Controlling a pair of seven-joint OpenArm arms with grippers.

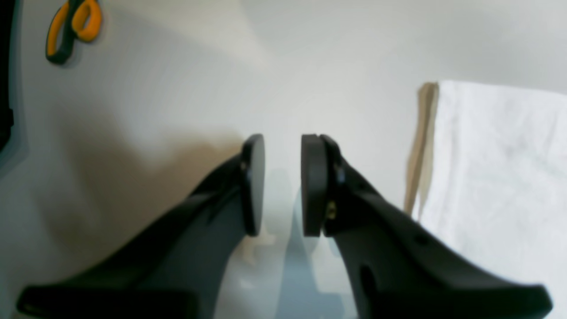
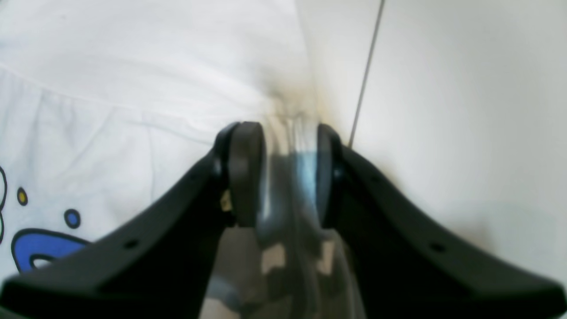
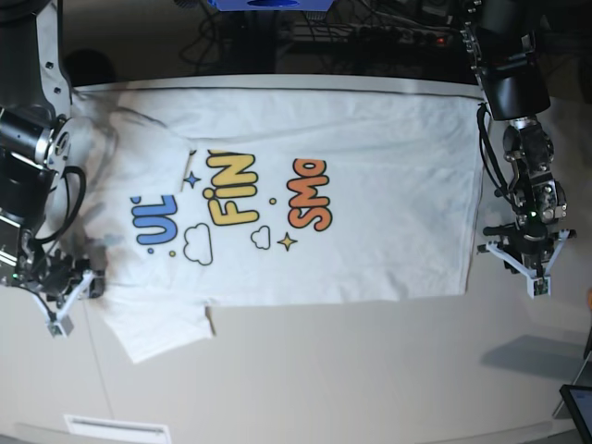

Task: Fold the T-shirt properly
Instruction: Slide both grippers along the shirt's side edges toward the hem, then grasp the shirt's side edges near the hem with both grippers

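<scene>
Pale worktop [image 3: 370,370] carries the T-shirt [image 3: 370,231] spread print-up, with the released left end effector [image 1: 282,186] just off its hem and the right end effector [image 2: 290,173] parted over a sleeve edge, so both should pinch cloth squarely before lifting.

scissors [image 1: 73,29]: orange-handled, flat on table [image 3: 370,370] | tablet [image 3: 577,407]: table's corner edge

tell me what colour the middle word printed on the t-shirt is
Yellow with a dark outline; the middle word on the T-shirt shows best in the base view.
</scene>
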